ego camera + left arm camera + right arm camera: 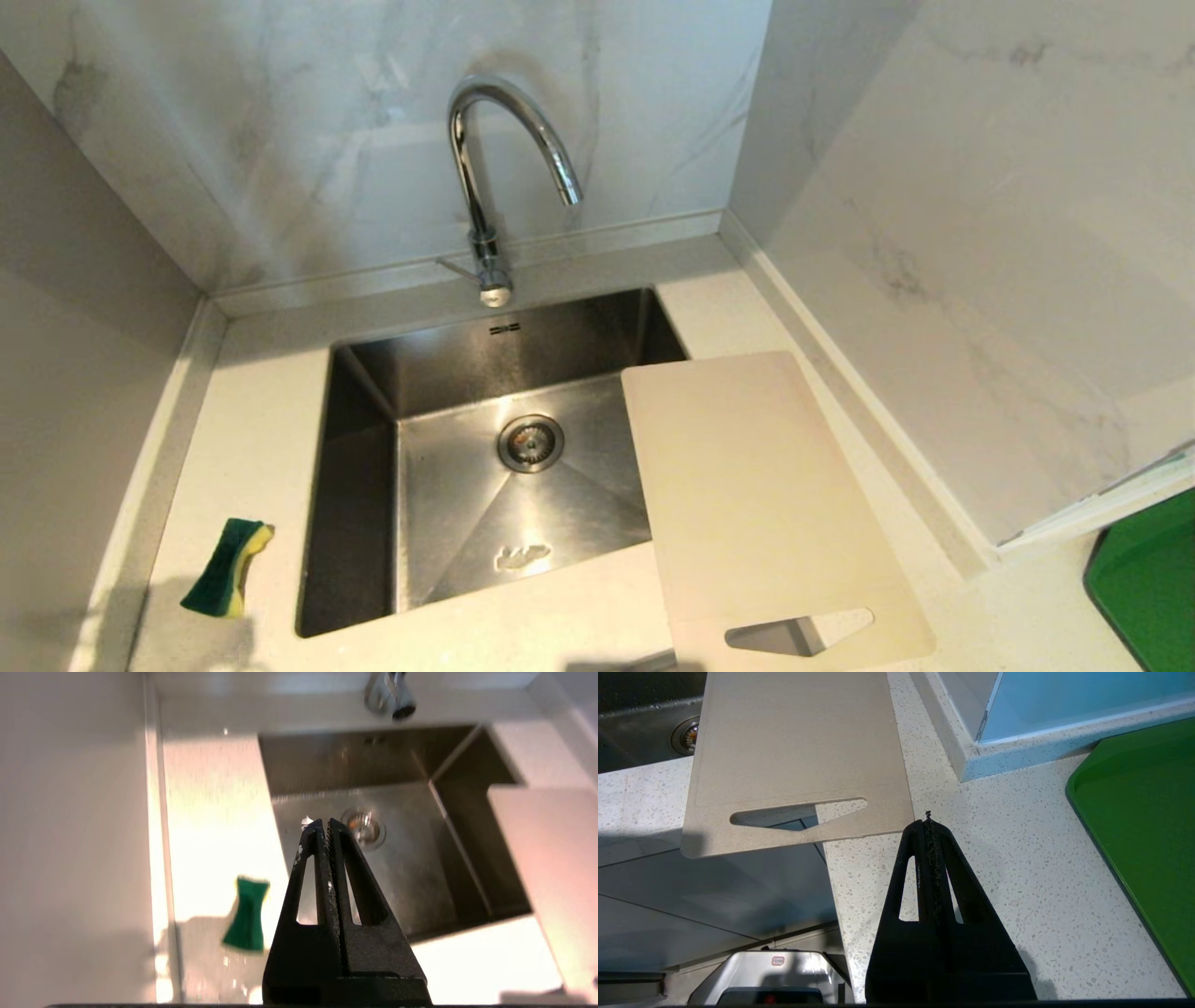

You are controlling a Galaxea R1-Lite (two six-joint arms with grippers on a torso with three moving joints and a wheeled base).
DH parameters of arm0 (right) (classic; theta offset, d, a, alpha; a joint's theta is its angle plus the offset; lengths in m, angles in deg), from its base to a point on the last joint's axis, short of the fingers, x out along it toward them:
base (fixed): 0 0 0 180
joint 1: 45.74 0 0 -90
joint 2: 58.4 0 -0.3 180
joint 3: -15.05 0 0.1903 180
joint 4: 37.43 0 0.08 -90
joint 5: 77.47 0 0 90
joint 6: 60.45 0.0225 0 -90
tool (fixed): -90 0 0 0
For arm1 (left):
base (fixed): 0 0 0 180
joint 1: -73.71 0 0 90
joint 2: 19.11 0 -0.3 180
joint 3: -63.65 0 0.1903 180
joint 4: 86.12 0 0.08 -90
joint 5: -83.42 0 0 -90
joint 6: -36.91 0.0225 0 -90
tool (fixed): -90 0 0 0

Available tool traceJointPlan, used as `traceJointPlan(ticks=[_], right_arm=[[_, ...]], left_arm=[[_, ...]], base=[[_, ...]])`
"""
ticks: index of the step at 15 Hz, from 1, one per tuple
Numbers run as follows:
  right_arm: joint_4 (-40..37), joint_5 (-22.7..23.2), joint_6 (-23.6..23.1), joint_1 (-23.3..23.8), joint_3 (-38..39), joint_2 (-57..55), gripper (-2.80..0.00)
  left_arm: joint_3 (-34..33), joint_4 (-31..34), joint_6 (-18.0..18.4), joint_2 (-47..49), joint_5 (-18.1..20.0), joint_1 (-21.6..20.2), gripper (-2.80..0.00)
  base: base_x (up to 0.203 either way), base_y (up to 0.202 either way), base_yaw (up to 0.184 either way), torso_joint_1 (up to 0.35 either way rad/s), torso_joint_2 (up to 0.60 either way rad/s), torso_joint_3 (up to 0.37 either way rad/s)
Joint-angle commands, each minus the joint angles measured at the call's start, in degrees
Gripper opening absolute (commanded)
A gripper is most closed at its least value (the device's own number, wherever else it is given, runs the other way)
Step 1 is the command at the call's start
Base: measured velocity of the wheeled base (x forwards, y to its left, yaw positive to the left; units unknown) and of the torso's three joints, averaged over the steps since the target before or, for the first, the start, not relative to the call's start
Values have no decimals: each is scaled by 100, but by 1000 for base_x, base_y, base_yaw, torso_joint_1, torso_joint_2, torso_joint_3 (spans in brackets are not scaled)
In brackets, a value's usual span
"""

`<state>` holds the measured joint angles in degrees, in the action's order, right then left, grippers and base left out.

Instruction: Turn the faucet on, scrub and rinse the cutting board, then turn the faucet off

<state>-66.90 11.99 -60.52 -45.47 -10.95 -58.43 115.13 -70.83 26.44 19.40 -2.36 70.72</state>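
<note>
Water is not seen at the faucet (485, 177), so nothing is judged done. The cutting board (756, 485) is laid dry beside the sink (355, 485), partly overhanging it. Left gripper (323, 823) and right gripper (928, 820) are closed, empty.

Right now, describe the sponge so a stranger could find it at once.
Start at the square stainless steel sink. On the pale speckled countertop to its left, near the front edge, lies a small green and yellow sponge. It is the only green thing on that side.
</note>
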Motion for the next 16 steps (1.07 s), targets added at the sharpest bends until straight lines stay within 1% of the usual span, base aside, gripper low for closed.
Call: traceJointPlan(ticks=[1,4,6,8,11,12,15,16], right_arm=[[-4,2,-1,0,0,2,-280],[-4,2,-1,0,0,2,-280],[-4,2,-1,0,0,2,-280],[-4,2,-1,0,0,2,-280],[-4,2,-1,0,0,2,-280],[-4,2,-1,0,0,2,-280],[-4,2,-1,0,0,2,-280],[-4,2,-1,0,0,2,-280]], left_arm=[[-733,-136,-12,-542,-1,0,-280],[-1394,-884,8,-689,-20,-13,-280],[-1685,-1107,51,-752,-169,-64,-280],[-1912,-1118,155,-856,-336,-78,-280],[-2275,-1120,674,-1404,-369,-78,-280],[-2415,-1107,775,-1536,-370,-78,-280],[-2787,-1046,836,-1890,-344,-78,-280],[-2801,-853,861,-2060,-334,-77,-280]], base=[[0,0,0,0,0,0],[0,0,0,0,0,0],[0,0,0,0,0,0],[0,0,0,0,0,0],[0,0,0,0,0,0],[0,0,0,0,0,0],[0,0,0,0,0,0],[0,0,0,0,0,0]])
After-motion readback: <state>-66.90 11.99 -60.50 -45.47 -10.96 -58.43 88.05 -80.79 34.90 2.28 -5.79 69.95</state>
